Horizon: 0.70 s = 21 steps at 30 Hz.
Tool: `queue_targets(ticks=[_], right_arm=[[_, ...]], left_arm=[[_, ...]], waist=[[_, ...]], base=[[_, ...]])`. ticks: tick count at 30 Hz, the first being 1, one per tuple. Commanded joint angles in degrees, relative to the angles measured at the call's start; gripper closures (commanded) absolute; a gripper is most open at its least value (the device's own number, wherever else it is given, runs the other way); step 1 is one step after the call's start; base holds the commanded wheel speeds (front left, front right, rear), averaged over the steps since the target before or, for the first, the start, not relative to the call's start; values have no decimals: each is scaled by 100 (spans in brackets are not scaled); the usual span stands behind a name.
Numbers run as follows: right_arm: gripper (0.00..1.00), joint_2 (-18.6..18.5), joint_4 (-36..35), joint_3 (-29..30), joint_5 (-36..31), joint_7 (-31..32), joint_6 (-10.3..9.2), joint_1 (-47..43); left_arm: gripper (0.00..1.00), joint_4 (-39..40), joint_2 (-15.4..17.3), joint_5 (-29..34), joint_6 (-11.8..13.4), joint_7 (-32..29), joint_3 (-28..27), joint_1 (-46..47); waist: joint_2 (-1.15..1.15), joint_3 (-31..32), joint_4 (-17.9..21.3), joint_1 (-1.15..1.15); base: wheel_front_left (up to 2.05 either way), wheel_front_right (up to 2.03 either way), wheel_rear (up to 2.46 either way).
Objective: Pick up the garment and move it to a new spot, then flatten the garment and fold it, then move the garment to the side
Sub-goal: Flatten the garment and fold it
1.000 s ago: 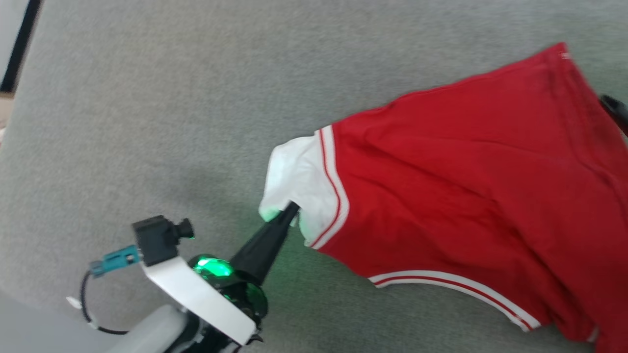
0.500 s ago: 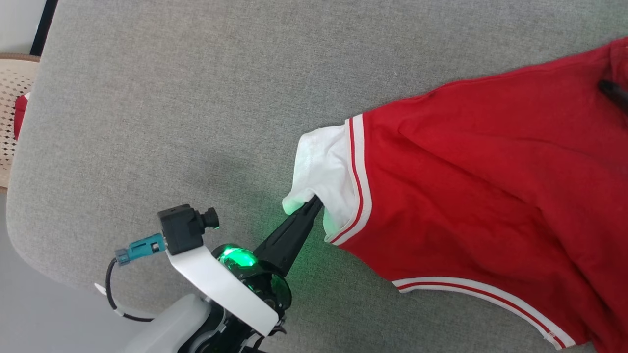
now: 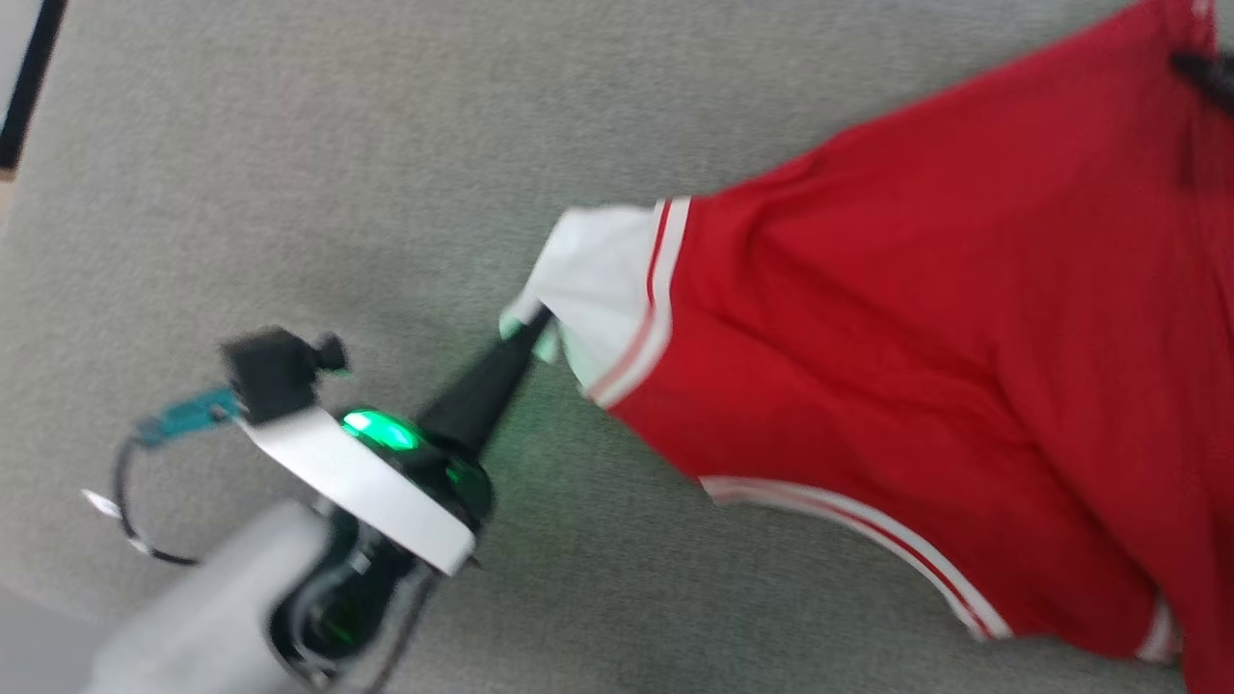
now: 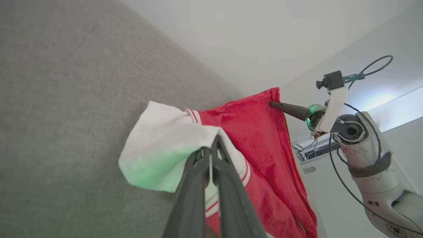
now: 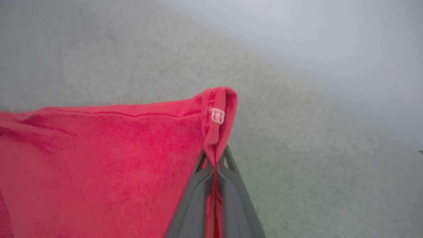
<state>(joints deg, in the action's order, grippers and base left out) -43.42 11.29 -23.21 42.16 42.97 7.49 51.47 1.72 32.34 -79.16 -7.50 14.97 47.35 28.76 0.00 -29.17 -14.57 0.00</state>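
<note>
The garment (image 3: 916, 318) is a red shirt with a white sleeve and striped trim, stretched over the grey padded surface (image 3: 289, 145) on the right of the head view. My left gripper (image 3: 533, 326) is shut on the white sleeve's edge; the left wrist view has the sleeve (image 4: 162, 148) pinched between its dark fingers (image 4: 193, 185). My right gripper (image 5: 214, 165) is shut on the garment's red hem corner (image 5: 216, 109), which folds over the fingertips. The left wrist view also has the right gripper (image 4: 272, 104) at the far corner of the garment.
The grey padded surface runs wide to the left and front of the garment. Its rounded left edge (image 3: 19, 183) borders a dark strip at the upper left. The right arm (image 4: 363, 148) with its cable stands past the garment in the left wrist view.
The right gripper has closed on the hem corner. The left gripper, still holding the sleeve, sits higher and further left in a shifted, blurred head view.
</note>
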Motion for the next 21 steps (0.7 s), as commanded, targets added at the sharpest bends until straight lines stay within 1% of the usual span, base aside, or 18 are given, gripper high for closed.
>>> queue_targets(ticks=[1,2,6,9,12,15,19,21], right_arm=[[100,46,47,41,-45,-82,-1,70],[100,187,242,211,-74,-345,-1,248],[100,423,681,560,-194,-833,-1,669],[100,618,1032,930,-281,-1209,-2,1077],[100,945,1452,1414,-217,-1609,-2,1562],[100,1184,1867,1855,-340,-2034,-3,2235],[100,1533,2368,2234,-420,-2625,-16,3073],[100,1630,2571,2407,-453,-2923,-16,3442]], left_arm=[[100,-46,66,-33,5,31,-63,109],[100,-176,198,-24,5,31,-124,311],[100,-616,278,-165,5,-2,-332,976],[100,-1097,157,-346,5,-67,-567,1755],[100,-1562,49,-578,5,-132,-894,2645],[100,-2096,-25,-760,9,-169,-1296,3631],[100,-2863,-105,-783,9,-187,-1646,4900],[100,-3106,-138,-757,10,-181,-1764,5443]], waist=[[0,108,138,0],[0,164,282,0],[0,153,498,0],[0,72,628,0],[0,-69,777,0],[0,-254,930,0],[0,-399,1123,0],[0,-421,1212,0]], base=[[0,0,0],[0,0,0],[0,0,0],[0,0,0],[0,0,0],[0,0,0],[0,0,0],[0,0,0]])
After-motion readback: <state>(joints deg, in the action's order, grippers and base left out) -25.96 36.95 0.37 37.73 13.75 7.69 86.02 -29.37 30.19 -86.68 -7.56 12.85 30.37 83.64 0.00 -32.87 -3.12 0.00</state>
